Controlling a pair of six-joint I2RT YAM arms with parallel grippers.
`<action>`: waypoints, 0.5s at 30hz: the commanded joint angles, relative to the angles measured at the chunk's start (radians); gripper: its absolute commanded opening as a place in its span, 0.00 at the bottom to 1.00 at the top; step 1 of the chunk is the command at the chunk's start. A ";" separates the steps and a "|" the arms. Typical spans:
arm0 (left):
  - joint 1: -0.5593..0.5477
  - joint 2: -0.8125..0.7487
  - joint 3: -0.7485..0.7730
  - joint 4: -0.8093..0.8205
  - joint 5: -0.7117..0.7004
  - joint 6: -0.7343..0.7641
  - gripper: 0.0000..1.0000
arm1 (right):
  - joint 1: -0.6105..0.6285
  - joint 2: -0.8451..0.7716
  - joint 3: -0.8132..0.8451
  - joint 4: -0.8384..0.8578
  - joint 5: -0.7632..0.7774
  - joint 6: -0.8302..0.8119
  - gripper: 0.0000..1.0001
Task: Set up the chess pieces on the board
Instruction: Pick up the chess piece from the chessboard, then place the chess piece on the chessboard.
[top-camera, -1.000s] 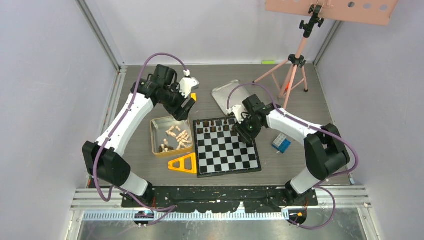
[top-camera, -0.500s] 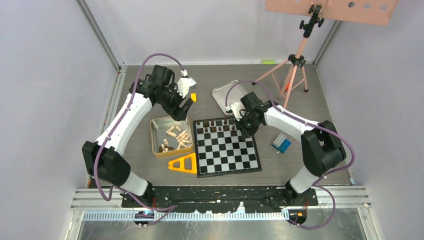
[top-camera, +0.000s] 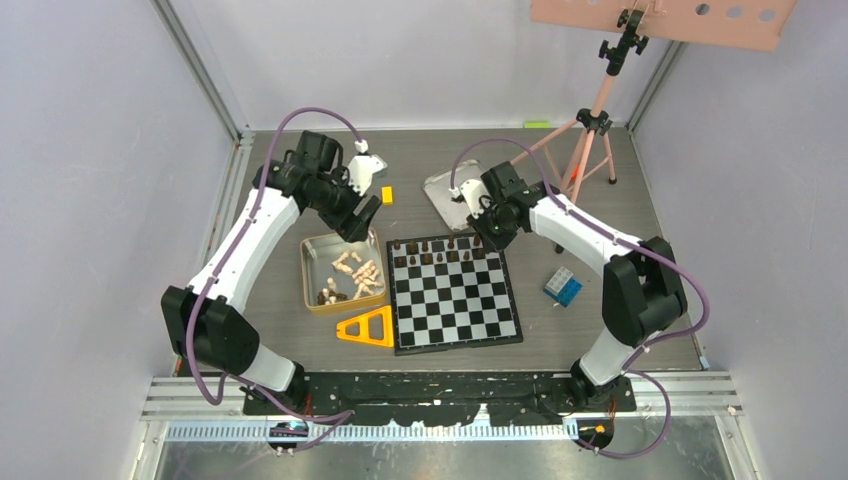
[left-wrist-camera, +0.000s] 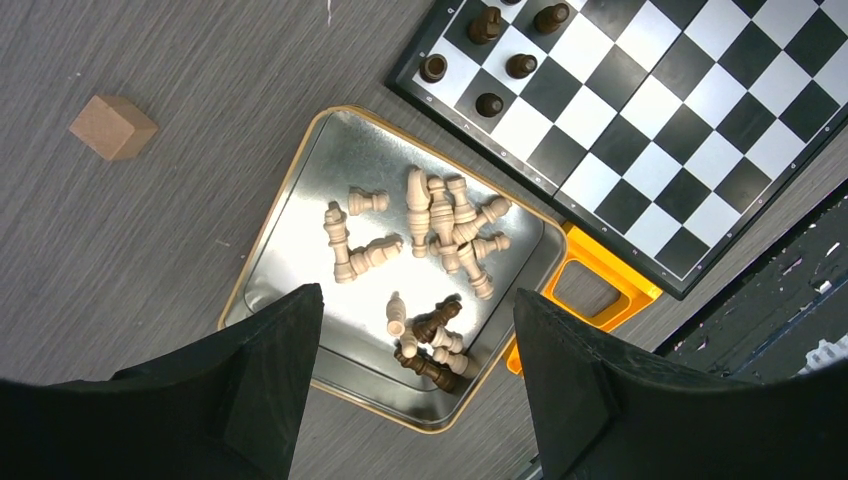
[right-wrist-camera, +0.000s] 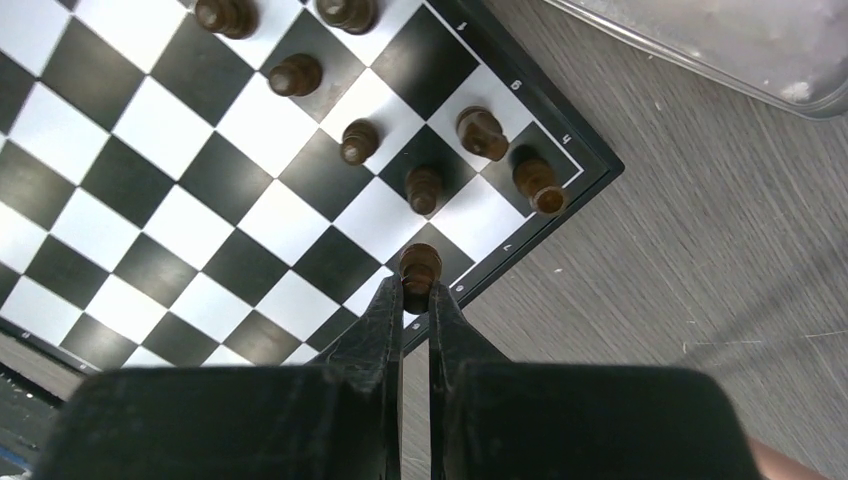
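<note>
The chessboard (top-camera: 455, 315) lies in the middle of the table, with several dark chess pieces (top-camera: 436, 257) standing on its far rows. My right gripper (right-wrist-camera: 418, 292) is shut on a dark pawn (right-wrist-camera: 420, 266), held above the board's far right corner (right-wrist-camera: 590, 165); it also shows in the top view (top-camera: 492, 233). My left gripper (left-wrist-camera: 415, 330) is open and empty above the gold tin (left-wrist-camera: 258, 270), which holds pale pieces (left-wrist-camera: 440, 215) and a few dark ones (left-wrist-camera: 432, 325). The left gripper also shows in the top view (top-camera: 355, 222), above the tin (top-camera: 312, 282).
A yellow triangular block (top-camera: 366, 329) lies by the board's near left corner. A silver lid (top-camera: 447, 190) lies behind the board. A small wooden cube (left-wrist-camera: 112, 126) lies behind the tin, a blue block (top-camera: 563, 287) right of the board, a pink tripod (top-camera: 592, 120) far right.
My right gripper has moved from over the board's right side toward its far right corner, now holding the pawn. My left gripper has drawn back slightly toward the far left.
</note>
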 joint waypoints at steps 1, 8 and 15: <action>0.010 -0.050 -0.002 0.025 0.024 -0.003 0.73 | -0.015 0.043 0.051 -0.015 0.029 -0.009 0.01; 0.011 -0.047 -0.004 0.024 0.028 -0.004 0.73 | -0.020 0.085 0.063 -0.020 0.038 -0.021 0.01; 0.011 -0.052 -0.008 0.026 0.033 -0.009 0.73 | -0.029 0.114 0.072 -0.011 0.038 -0.018 0.01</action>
